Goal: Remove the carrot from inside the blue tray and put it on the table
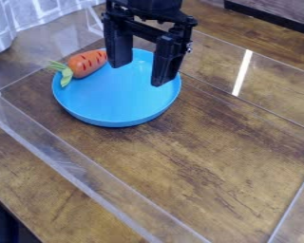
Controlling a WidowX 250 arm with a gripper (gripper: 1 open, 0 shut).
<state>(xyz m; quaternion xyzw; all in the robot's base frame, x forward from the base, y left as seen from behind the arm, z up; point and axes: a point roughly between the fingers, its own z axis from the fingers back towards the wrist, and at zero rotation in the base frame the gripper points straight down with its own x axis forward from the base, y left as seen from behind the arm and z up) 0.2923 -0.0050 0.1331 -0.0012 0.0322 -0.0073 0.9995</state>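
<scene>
Pincer pointing straight down over the blue tray, jaws spread wide with nothing between them. The carrot lies just to the left of the left finger, resting across the tray's far-left rim, leafy end outward. Tray sits on the table.

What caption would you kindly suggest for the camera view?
Open gripper hangs over the blue tray on the wooden table, beside the carrot on its rim.
</scene>
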